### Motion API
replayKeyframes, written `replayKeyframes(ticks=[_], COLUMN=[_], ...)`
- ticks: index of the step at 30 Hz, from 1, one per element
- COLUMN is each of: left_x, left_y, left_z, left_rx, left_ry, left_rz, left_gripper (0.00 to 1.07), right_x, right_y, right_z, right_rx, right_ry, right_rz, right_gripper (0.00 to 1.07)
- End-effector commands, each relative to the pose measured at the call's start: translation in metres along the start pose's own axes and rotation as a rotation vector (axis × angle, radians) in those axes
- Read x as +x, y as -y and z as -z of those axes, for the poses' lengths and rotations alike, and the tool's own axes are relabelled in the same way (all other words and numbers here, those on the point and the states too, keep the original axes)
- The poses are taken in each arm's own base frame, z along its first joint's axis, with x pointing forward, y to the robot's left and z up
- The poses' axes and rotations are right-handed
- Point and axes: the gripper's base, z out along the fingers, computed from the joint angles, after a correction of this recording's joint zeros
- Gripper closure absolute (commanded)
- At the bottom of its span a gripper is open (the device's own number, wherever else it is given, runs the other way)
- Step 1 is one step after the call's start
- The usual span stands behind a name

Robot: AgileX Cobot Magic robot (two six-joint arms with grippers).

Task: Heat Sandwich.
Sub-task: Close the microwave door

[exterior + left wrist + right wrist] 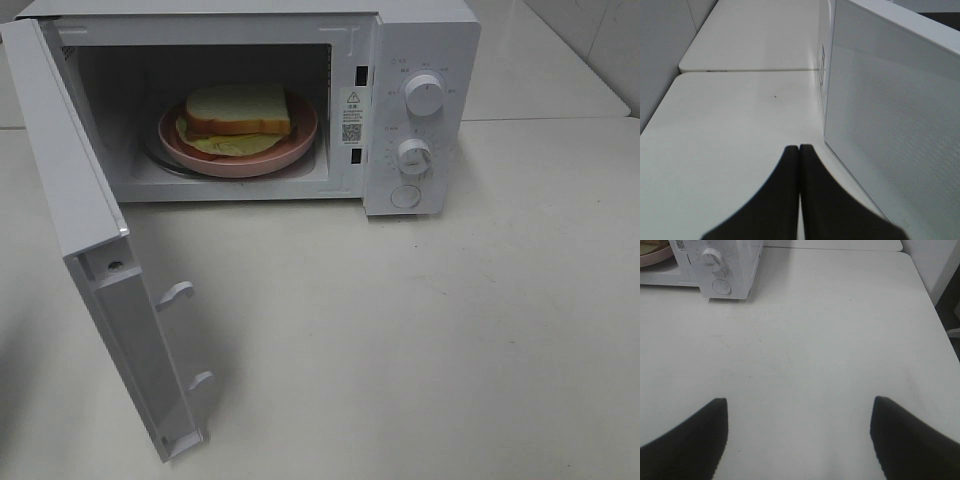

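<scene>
The sandwich point(238, 112), white bread with yellow-green filling, lies on a pink plate point(300, 148) inside the white microwave point(420, 60), whose door point(90, 230) swings wide open toward the front left. Neither arm shows in the high view. In the left wrist view my left gripper point(799, 149) is shut with nothing between its dark fingers, just beside the outer face of the open door point(900, 120). In the right wrist view my right gripper point(799, 407) stands open over bare table, well in front of the microwave's knob panel point(715, 270), with the plate's edge point(652, 257) at the corner.
Two knobs point(424, 93) point(412, 155) and a round button point(405, 196) sit on the microwave's right panel. The white table point(450, 350) spreads in front. A seam joins a second table point(755, 35) behind. The table's right edge point(940, 325) drops off.
</scene>
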Motion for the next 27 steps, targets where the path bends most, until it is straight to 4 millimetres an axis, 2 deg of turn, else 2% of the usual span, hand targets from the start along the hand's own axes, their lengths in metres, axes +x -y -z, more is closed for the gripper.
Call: replayKeyframes(ticks=[1, 4, 11, 14, 23, 27], left_x=[0.000, 0.004, 0.009, 0.014, 0.026, 0.026], left_y=[0.000, -0.001, 0.001, 0.007, 0.023, 0.030], left_z=[-0.007, -0.021, -0.043, -0.055, -0.075, -0.085], left_rx=[-0.004, -0.014, 0.006, 0.069, 0.246, 0.320], left_ry=[0.068, 0.131, 0.146, 0.150, 0.146, 0.143], left_rz=[0.004, 0.003, -0.054, -0.124, -0.156, -0.160], left_gripper=[1.07, 1.07, 1.07, 1.07, 1.07, 1.07], right_x=[0.002, 0.002, 0.002, 0.002, 0.002, 0.002], right_y=[0.000, 0.000, 0.000, 0.000, 0.000, 0.000], right_z=[0.003, 0.003, 0.003, 0.003, 0.003, 0.003], right_rx=[0.007, 0.007, 0.007, 0.007, 0.007, 0.007], right_ry=[0.036, 0.036, 0.036, 0.036, 0.036, 0.036], right_rz=[-0.007, -0.007, -0.007, -0.007, -0.007, -0.007], right_gripper=[0.31, 0.31, 0.31, 0.31, 0.31, 0.31])
